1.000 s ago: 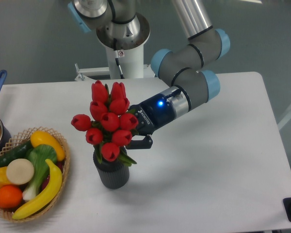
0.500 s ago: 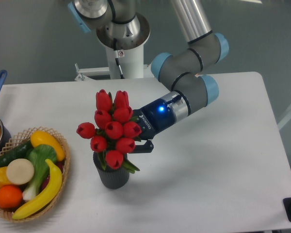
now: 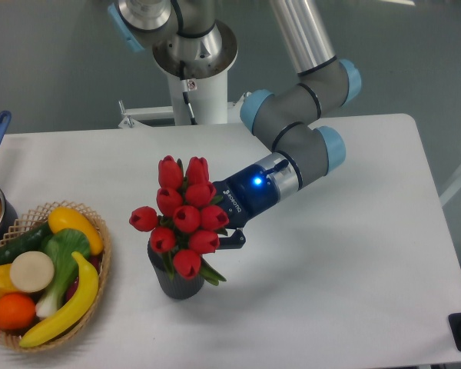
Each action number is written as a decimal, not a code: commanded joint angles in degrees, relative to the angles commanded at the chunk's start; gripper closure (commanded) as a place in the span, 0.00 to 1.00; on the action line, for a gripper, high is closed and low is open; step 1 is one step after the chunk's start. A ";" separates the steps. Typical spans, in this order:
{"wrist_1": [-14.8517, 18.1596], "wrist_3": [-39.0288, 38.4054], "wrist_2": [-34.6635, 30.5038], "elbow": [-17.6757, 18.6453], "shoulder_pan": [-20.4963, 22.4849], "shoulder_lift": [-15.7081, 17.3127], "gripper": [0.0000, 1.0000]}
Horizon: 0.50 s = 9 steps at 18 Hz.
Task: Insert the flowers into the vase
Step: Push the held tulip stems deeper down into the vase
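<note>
The flowers (image 3: 184, 219) stand left of centre in the frame, their base over the mouth of the vase (image 3: 177, 281) on the white bench (image 3: 353, 269); the hand (image 3: 229, 233) sits behind the bunch, its grip too hidden to tell

UR5e arm (image 3: 307, 92): grey and silver with light blue joint caps.
Silver tube links, dark grey rounded joint housings, pale blue end caps on each joint. Wrist section near the claw (image 3: 229, 234) has a silver ring, then a black body with a glowing blue LED and small white lettering, unreadable. Claw fingers black, mostly hidden. White cylindrical base column (image 3: 192, 92) under a wide silver flange, with a small red-and-white sticker and a thin black cable running down its front.
</note>
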<state>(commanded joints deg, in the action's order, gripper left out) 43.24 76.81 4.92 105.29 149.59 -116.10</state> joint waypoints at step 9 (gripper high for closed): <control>-0.09 0.53 -0.17 0.97 0.09 -1.14 0.70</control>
<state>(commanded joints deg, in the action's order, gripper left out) 43.16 77.34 4.75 106.26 149.68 -117.25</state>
